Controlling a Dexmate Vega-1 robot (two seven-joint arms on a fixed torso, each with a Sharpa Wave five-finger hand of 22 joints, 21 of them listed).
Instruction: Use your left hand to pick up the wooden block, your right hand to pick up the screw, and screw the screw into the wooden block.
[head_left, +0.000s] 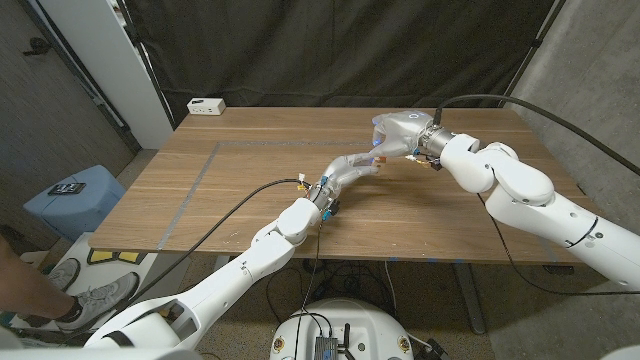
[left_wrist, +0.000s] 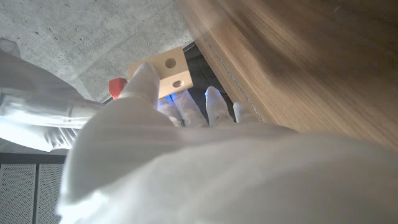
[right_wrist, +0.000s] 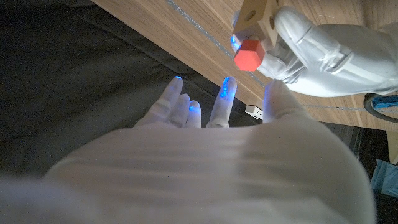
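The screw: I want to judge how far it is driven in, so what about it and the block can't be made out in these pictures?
- Screw shank: only the red head shows in the right wrist view; the wooden block hides it.
- Block and screw in the head view: too small, behind the left hand and right hand.
- Block's top in the right wrist view: cut off by the picture's edge.

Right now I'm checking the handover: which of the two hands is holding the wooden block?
The left hand holds the wooden block, with the red-headed screw at the block. The right hand has its fingers spread, gripping nothing.
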